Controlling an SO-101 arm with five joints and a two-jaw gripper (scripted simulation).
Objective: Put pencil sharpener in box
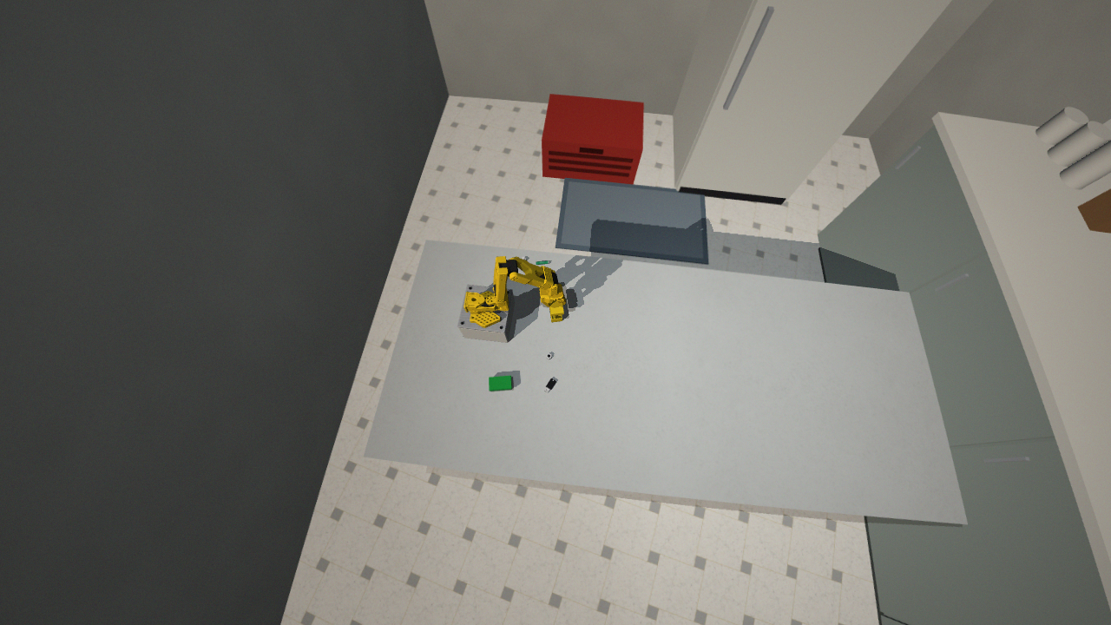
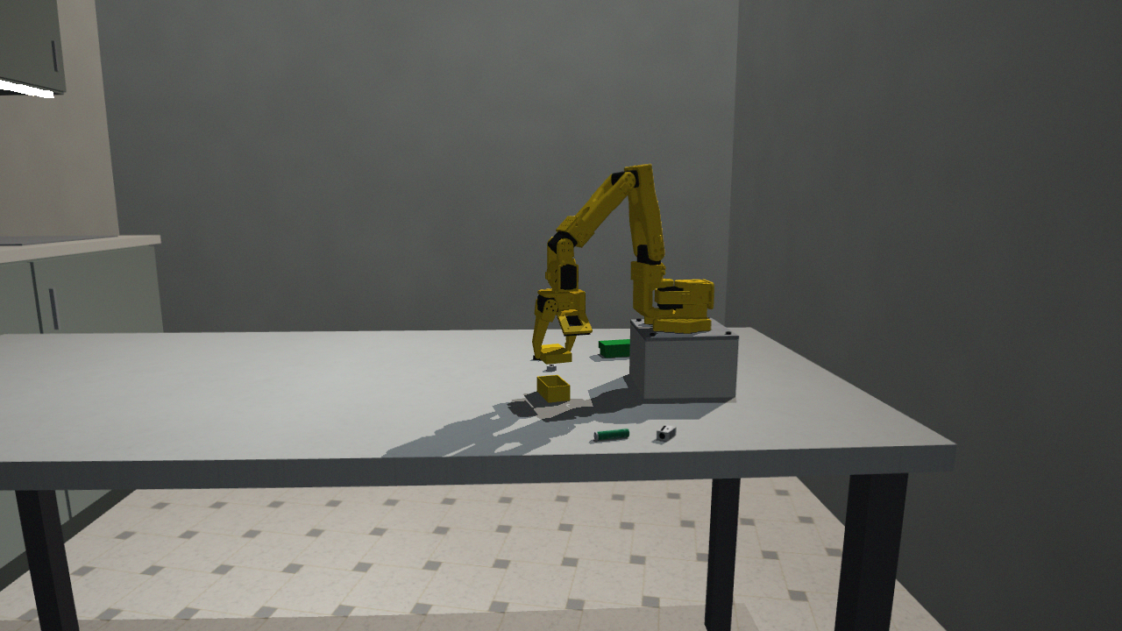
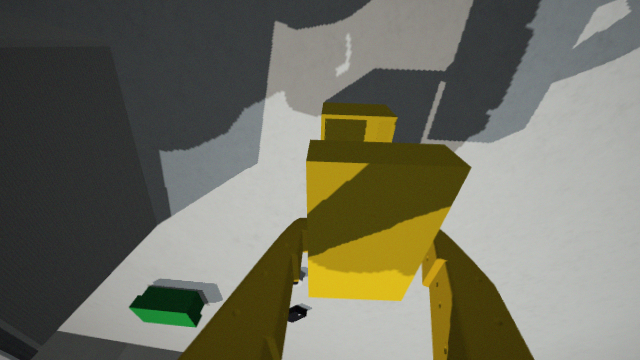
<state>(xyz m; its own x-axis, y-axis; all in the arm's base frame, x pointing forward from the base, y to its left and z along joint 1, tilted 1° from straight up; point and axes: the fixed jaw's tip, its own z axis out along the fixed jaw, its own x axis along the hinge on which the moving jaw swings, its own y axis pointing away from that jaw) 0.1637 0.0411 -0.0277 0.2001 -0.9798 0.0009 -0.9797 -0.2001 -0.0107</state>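
The lid [image 3: 370, 220] sits clamped in the tool [image 2: 553, 357], with the box [image 2: 553, 387] on the counter [image 2: 314, 392] directly below. In the exterior view, 2 items lie nearer the camera than the tool: the pencil sharpener [image 2: 665, 432] and a cylinder [image 2: 611, 435].
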